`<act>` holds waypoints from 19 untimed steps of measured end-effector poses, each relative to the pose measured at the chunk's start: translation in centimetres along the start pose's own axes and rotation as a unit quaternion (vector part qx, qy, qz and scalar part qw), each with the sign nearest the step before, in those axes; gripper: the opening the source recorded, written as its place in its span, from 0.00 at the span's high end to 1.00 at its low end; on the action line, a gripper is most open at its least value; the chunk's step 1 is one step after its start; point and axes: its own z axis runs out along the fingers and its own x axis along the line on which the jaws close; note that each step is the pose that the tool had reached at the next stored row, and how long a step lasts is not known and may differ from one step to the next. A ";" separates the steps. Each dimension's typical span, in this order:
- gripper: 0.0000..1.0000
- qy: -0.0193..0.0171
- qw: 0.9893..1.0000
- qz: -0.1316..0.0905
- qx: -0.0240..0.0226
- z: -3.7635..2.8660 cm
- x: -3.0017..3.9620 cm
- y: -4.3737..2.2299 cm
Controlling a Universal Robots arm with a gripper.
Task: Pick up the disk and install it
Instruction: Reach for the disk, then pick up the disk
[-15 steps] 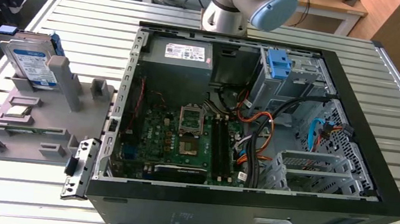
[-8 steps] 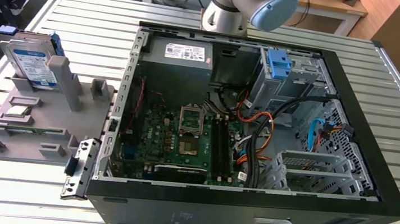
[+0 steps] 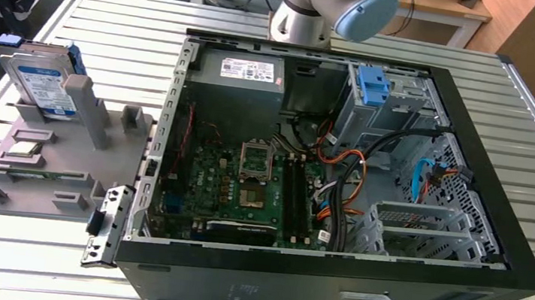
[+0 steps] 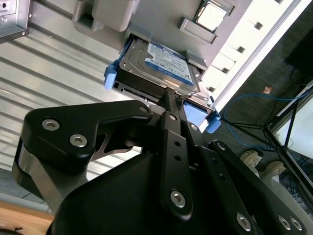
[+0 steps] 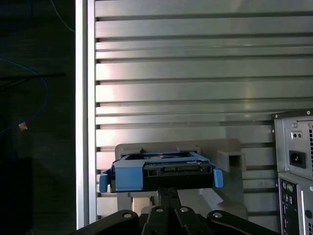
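Silver disk (image 4: 156, 61) lies straight ahead of the pincer (image 4: 169, 94), near edge crosswise (apart, I judge). Pincer closed, holding nothing

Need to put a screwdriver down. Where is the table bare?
The ribbed metal table is bare between the grey plastic fixture and its near edge, at the exterior view's left of the open black computer case. Inside the case is crowded.
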 end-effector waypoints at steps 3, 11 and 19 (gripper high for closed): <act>0.89 0.000 1.000 0.000 0.000 0.09 0.00 0.00; 0.89 0.000 1.000 0.000 0.002 0.19 0.00 -0.01; 0.89 0.000 1.000 0.000 0.002 0.32 0.00 -0.01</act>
